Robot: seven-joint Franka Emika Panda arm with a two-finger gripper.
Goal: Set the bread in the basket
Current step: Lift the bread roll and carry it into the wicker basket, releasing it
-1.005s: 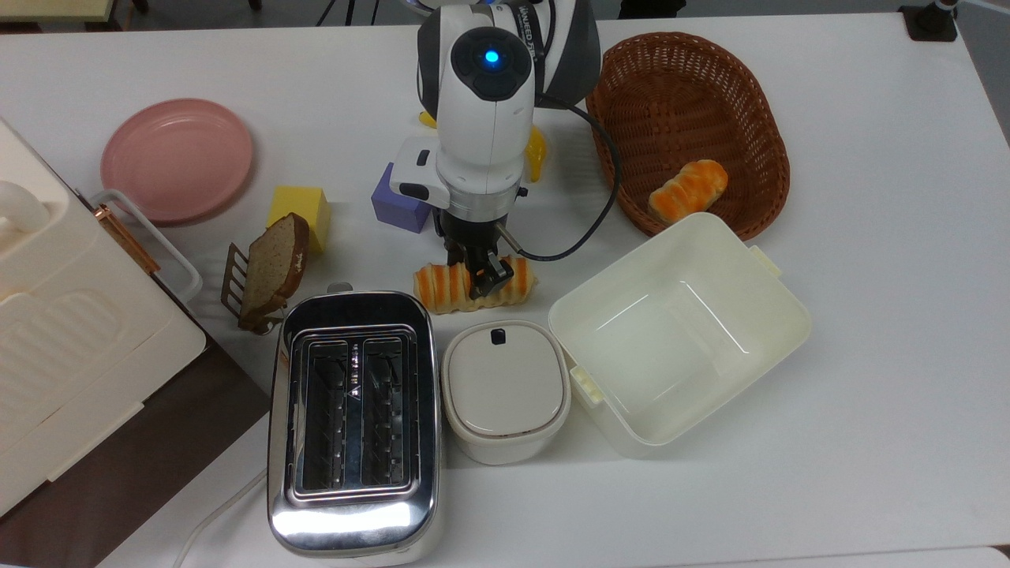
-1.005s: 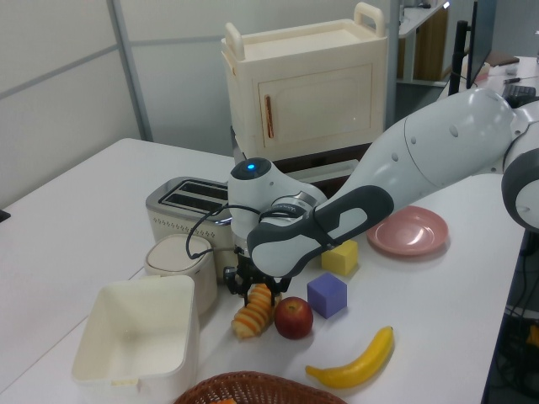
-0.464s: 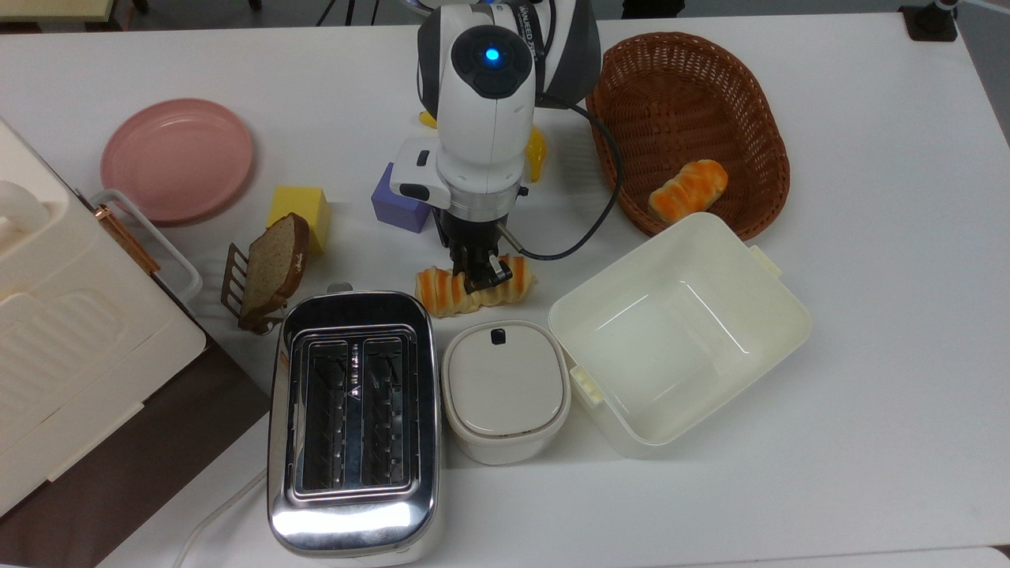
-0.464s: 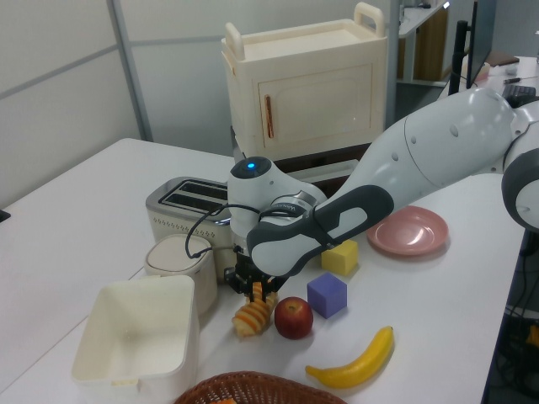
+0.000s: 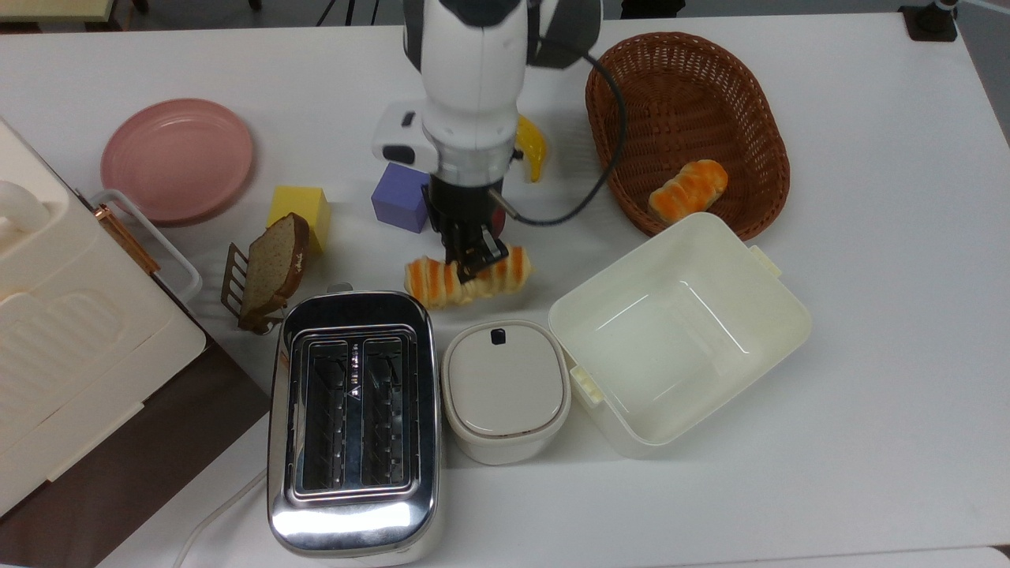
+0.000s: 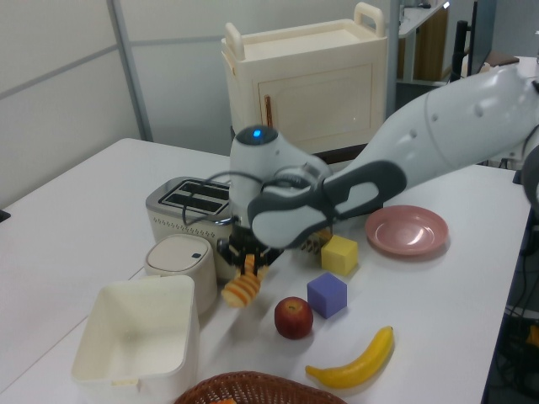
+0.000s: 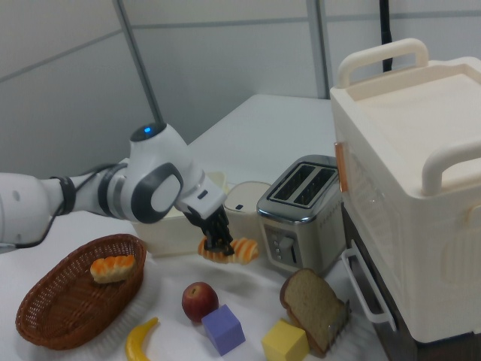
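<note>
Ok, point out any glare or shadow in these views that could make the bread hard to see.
Top view: bright glare on the toaster's chrome front edge, none on the bread; the end effector covers its middle. Left view: the arm shades the bread, but its stripes still read. Right view: even light, and the dark end effector hides part of the bread.

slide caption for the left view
Gripper lifts the striped bread off the table beside the toaster.
</note>
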